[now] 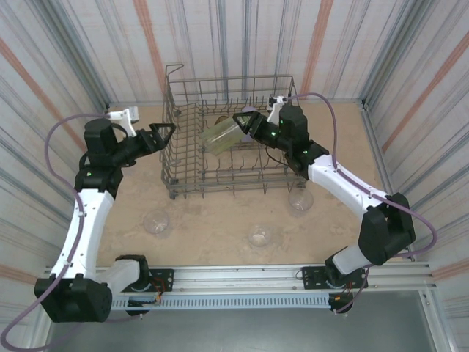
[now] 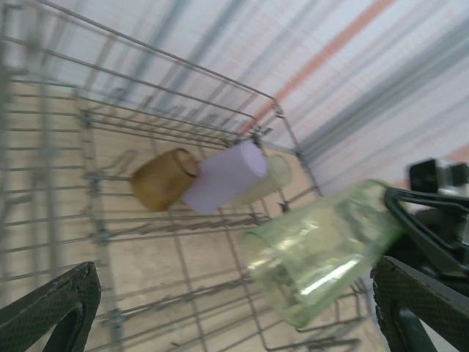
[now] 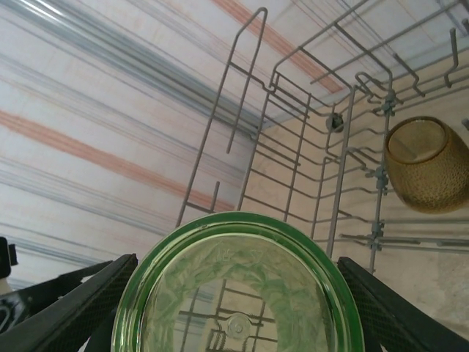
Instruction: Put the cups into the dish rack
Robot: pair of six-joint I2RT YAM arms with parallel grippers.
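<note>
- Closest to a lens, the yellow-green cup (image 3: pixel 238 286) shows its round base in the right wrist view, pinched on both sides by the right gripper (image 3: pixel 242 301).
- From above, the left gripper (image 1: pixel 163 133) is spread wide and empty, just outside the left wall of the dish rack (image 1: pixel 173 150).
- From above, the rack stands mid-table, and the held cup hangs tilted over its interior, mouth toward the left.
- Seen from the left wrist, three cups lie on their sides in a far corner of the rack, touching in a row: amber cup (image 2: pixel 165 178), lavender cup (image 2: pixel 225 176), pale cup (image 2: pixel 272 174).
- On the tan table (image 1: pixel 212 216) before the rack, the overhead view gives the left clear cup (image 1: pixel 156 221), middle clear cup (image 1: pixel 261 235) and right clear cup (image 1: pixel 300 199), well apart.
- Striped panels (image 1: pixel 88 51) wall three sides, and a metal rail (image 1: pixel 242 277) runs along the near edge.
</note>
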